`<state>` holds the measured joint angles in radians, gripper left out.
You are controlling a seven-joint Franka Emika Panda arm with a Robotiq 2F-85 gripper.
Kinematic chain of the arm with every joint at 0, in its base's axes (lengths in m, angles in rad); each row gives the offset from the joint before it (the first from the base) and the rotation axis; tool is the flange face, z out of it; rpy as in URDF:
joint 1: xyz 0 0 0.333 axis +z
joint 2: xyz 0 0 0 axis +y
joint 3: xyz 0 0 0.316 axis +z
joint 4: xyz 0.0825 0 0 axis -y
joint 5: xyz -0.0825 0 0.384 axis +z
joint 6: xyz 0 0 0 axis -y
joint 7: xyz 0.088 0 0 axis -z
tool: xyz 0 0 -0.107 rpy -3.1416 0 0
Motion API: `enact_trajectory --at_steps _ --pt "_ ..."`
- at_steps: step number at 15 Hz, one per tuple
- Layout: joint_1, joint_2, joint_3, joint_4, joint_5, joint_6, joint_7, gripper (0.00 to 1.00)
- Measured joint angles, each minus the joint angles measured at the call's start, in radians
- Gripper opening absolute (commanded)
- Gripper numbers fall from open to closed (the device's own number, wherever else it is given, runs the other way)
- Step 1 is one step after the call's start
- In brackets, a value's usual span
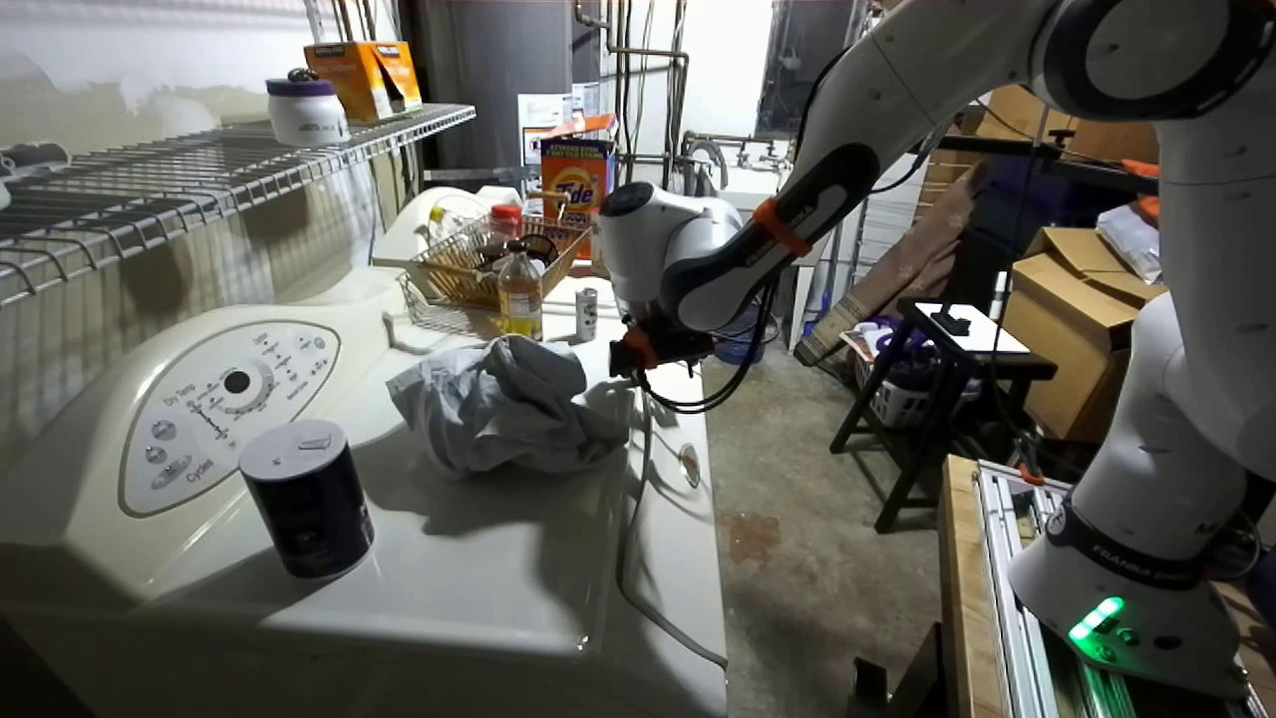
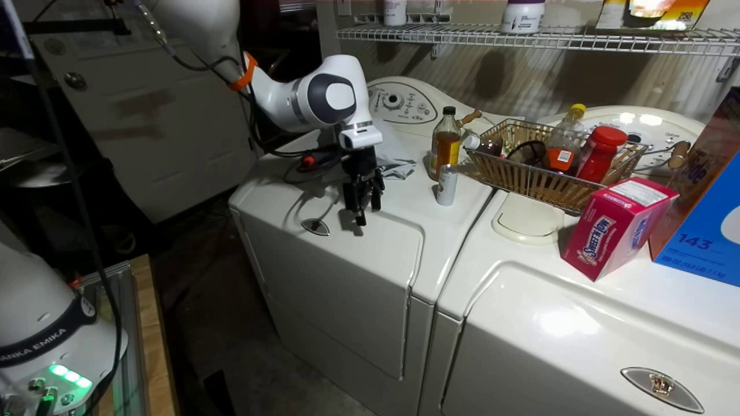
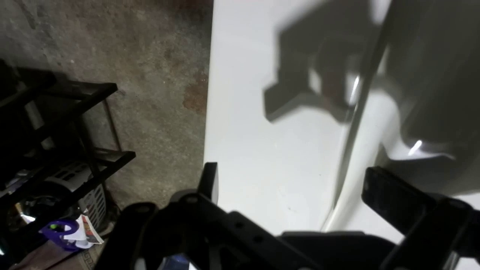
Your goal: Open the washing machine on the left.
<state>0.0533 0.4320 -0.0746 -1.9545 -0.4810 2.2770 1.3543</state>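
Note:
The white washing machine (image 2: 442, 237) stands at left in an exterior view and near the camera in the other exterior view (image 1: 469, 558). Its dial panel (image 1: 231, 419) is at the back. Its front door (image 2: 341, 283) is closed, with a metal oval emblem (image 2: 315, 226) near the top. My gripper (image 2: 368, 215) points down above the door's top edge, near the seam, and is open and empty. In the wrist view the fingers (image 3: 292, 180) are wide apart, with the white door top and its seam (image 3: 350, 150) between them. Whether the tips touch the surface I cannot tell.
A grey cloth (image 1: 508, 399), dark canister (image 1: 309, 504), bottle (image 2: 445, 147) and small can (image 2: 447, 186) stand on top. A basket (image 2: 532, 188) and pink box (image 2: 618, 228) sit beside the second white appliance's (image 2: 555, 341) panel. A wire shelf (image 1: 229, 179) hangs behind. A black stool (image 1: 947, 369) stands across the floor.

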Motion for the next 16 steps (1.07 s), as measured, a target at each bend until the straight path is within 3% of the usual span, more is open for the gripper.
enact_trajectory --at_steps 10,16 --pt "0.004 0.029 -0.03 0.011 0.036 -0.014 -0.028 1.0" --pt "-0.012 0.022 -0.03 0.007 0.156 -0.012 -0.226 1.0"
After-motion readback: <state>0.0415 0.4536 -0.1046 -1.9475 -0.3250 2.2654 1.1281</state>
